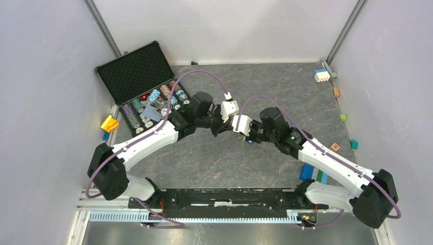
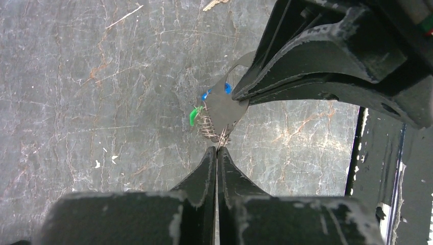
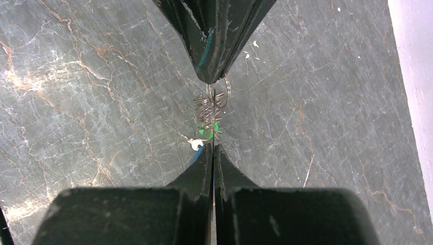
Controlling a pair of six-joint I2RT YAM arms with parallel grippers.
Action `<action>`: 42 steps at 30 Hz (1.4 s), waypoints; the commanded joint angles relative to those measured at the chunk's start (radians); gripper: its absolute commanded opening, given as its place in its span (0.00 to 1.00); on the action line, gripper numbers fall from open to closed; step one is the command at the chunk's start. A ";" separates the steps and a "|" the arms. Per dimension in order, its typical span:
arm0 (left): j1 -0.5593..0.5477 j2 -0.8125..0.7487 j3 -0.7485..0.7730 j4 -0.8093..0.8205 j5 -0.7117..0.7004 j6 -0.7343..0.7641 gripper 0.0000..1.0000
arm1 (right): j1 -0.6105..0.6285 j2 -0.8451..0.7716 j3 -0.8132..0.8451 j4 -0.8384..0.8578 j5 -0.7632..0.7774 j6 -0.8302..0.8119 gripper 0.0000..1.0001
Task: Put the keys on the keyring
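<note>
**Both grippers pinch the keyring in mid-air over the table**

An open black case [image 1: 135, 71] sits at the far left of the table [image 1: 286, 92]. Its raised lid is lined with dimpled black foam. The tray below holds rows of round poker chips [image 1: 137, 105] standing on edge, in teal, purple, red and grey. Any print on them is too small to read.

Loose toy blocks lie along the table edges: a yellow one [image 1: 109, 123] beside the case, a white-and-blue one [image 1: 321, 75] in the far right corner, and a blue and green pair [image 1: 309, 172] by the right arm. The face of a small wooden block [image 1: 335, 147] cannot be read.

The table top is a grey, stone-like sheet with pale and rusty veins.

The keyring [image 3: 218, 92] hangs above the middle of the table, between the two arms. It shows as thin wire rings and a short spring-like coil. The keys [image 3: 208, 130] lie on the table below that coil. A green tag [image 2: 194, 116] and a blue tag [image 2: 206, 95] are visible, but the metal blades cannot be made out.

The left gripper [image 2: 217, 153] has its scuffed black fingers pressed together, nipping a thin wire at one end of the coil. The right gripper [image 3: 213, 150] is also closed. In the left wrist view it clamps a flat dark-grey piece [image 2: 224, 104] at the other end. Whether that piece is a tag or part of the loop cannot be told.
</note>
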 commanded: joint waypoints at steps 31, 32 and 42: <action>0.028 0.088 0.054 0.187 -0.229 -0.524 0.02 | 0.035 0.091 0.087 0.127 0.182 0.252 0.00; 0.033 0.087 0.055 0.190 -0.225 -0.541 0.02 | 0.035 0.097 0.093 0.126 0.189 0.258 0.00; 0.047 0.076 0.064 0.156 -0.256 -0.534 0.02 | 0.042 0.131 0.111 0.130 0.231 0.278 0.00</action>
